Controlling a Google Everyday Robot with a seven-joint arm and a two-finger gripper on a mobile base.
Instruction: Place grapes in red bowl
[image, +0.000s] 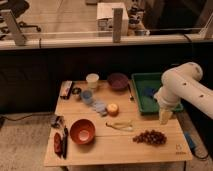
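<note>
The grapes (150, 137), a dark reddish-brown bunch, lie on the wooden table near its front right corner. The red bowl (82, 131) stands at the front left with a red inside and nothing in it. The white arm comes in from the right, and its gripper (165, 117) hangs open above the table. It is just behind and to the right of the grapes, apart from them and holding nothing.
A green tray (142, 107) and a dark purple bowl (118, 81) sit at the back right. A white cup (92, 80) stands at the back, and a blue cup (87, 95) and an orange fruit (113, 108) stand mid-table. A yellowish item (120, 125) lies between bowl and grapes. Red and black tools (60, 142) lie at the left edge.
</note>
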